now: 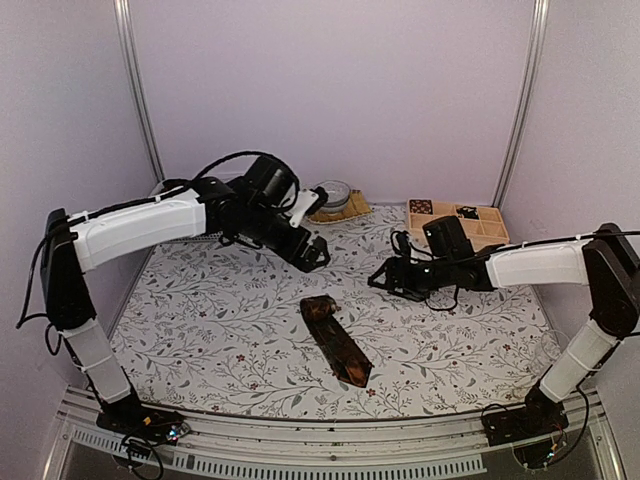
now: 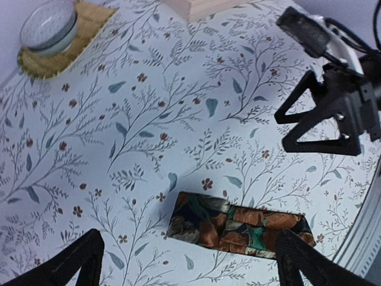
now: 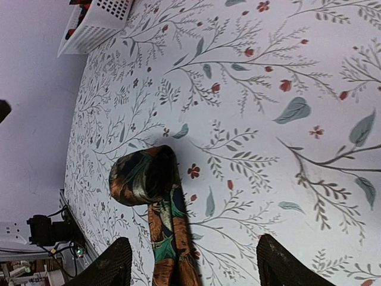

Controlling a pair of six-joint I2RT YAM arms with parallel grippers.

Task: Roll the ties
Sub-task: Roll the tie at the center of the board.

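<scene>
Two open grippers hung over a barely rolled tie.

The left gripper (image 1: 316, 252), up and left of the dark fabric necktie with its rust-and-green leaf pattern (image 1: 338, 343), had its fingers (image 2: 80, 262) spread wide and empty. The tie lay on the flowered tablecloth (image 1: 200, 310), its far end curled into a small loop and the rest flat. Up and right of the tie, the right gripper (image 1: 380, 278) hovered with fingers parted, gripping nothing. I judged the rolling hardly begun; next, a gripper needed to settle on the loop and turn it along the strip. Only the right wrist view showed the loop hollow; the left wrist view showed it as a flat slab.
</scene>
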